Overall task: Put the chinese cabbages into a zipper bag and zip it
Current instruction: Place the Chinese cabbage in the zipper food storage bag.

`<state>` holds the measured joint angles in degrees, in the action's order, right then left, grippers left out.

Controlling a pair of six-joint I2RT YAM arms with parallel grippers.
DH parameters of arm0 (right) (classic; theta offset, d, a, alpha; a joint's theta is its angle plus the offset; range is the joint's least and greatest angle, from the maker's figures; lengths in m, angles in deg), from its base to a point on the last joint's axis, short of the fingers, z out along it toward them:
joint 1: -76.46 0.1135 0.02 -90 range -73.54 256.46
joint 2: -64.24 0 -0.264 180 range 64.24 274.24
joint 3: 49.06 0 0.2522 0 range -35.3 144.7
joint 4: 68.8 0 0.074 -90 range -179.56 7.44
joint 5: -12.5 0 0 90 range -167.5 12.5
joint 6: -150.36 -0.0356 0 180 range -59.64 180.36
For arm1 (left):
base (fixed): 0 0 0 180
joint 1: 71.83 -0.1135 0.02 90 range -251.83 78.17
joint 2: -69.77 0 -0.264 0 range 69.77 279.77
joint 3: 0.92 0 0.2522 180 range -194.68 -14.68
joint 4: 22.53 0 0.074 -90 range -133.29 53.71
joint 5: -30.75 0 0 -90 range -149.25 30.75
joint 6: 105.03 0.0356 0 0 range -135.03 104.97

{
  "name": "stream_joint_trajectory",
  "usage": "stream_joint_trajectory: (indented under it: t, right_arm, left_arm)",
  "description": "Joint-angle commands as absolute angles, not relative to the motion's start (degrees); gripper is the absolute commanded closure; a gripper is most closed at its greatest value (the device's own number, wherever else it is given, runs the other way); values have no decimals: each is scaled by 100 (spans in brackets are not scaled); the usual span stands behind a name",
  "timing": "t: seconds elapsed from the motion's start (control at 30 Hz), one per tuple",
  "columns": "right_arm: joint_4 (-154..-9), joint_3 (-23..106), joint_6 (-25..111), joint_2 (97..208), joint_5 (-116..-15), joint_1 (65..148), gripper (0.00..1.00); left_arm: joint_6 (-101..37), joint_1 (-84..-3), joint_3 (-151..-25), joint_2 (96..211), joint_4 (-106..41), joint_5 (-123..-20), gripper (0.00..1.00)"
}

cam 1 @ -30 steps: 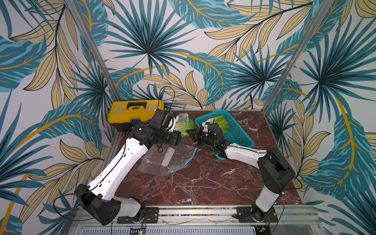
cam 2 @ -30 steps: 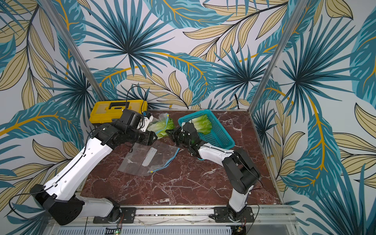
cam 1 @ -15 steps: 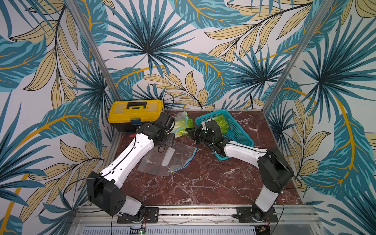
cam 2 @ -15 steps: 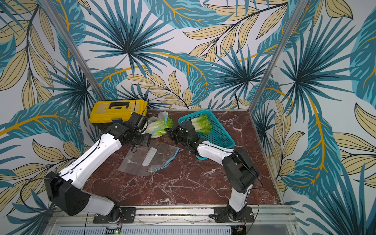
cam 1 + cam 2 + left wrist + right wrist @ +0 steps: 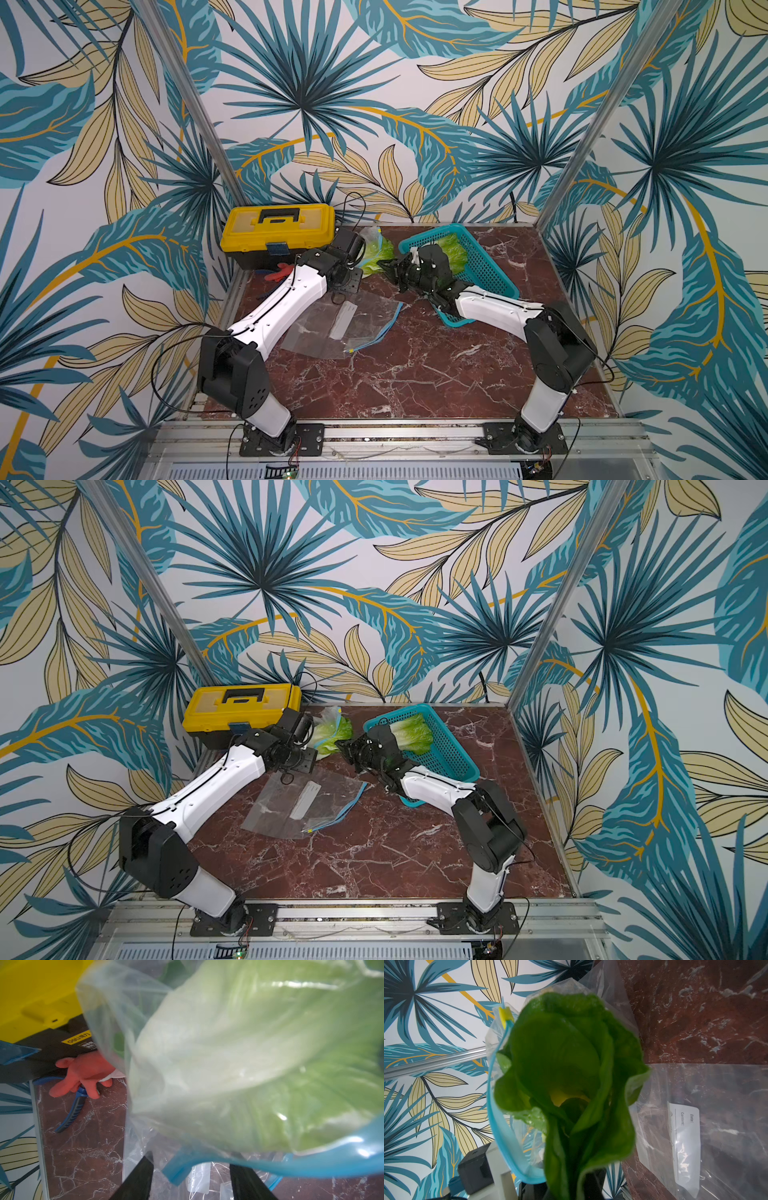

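A clear zipper bag (image 5: pixel 371 237) with a blue zip rim (image 5: pixel 496 1126) stands at the back of the table, and a chinese cabbage (image 5: pixel 376 255) pokes out of its mouth. My right gripper (image 5: pixel 383 263) is shut on a dark green leaf (image 5: pixel 566 1064) of that cabbage. At the bag's left side my left gripper (image 5: pixel 191 1162) is open, and the blue rim (image 5: pixel 178 1169) hangs loose between its fingers. More chinese cabbage (image 5: pixel 415 733) lies in the teal basket (image 5: pixel 490 270). A yellow slider (image 5: pixel 504 1014) sits at one end of the zip.
An empty zipper bag (image 5: pixel 345 324) with a white label lies flat mid-table. A yellow toolbox (image 5: pixel 278 232) stands at the back left. A red glove (image 5: pixel 83 1076) and a blue-handled tool (image 5: pixel 72 1113) lie in front of it. Patterned walls close in three sides.
My left arm has moved its wrist right, away from the toolbox, towards the bag. My right gripper has shifted slightly left with the leaf, towards the bag's mouth.
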<state>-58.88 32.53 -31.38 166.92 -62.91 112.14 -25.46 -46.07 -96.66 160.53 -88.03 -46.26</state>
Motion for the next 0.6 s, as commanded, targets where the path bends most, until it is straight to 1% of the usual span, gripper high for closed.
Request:
stream_joint_trajectory:
  t: [0.0,0.1,0.2,0.47,0.53,0.57]
  right_arm:
    - [-5839,3333,-3197,16801,-6388,11226,100]
    - [-5822,3350,-3212,16830,-6388,11232,100]
    - [-5821,3364,-3219,16861,-6388,11247,100]
    - [-5777,3394,-3252,16957,-6379,11256,100]
    - [-5790,3459,-3254,16975,-6354,11258,100]
    - [-5822,3509,-3231,16984,-6333,11251,100]
  left_arm:
    - [-2326,-4663,-9565,16068,-8518,-4356,44]
    - [-2238,-4700,-9537,16151,-8453,-4316,48]
    - [-2198,-4707,-9544,16170,-8367,-4325,56]
    - [-2138,-4713,-9565,16174,-8343,-4537,85]
    - [-2112,-4716,-9504,16112,-8348,-4689,100]
    - [-2086,-4709,-9474,16065,-8353,-4798,100]
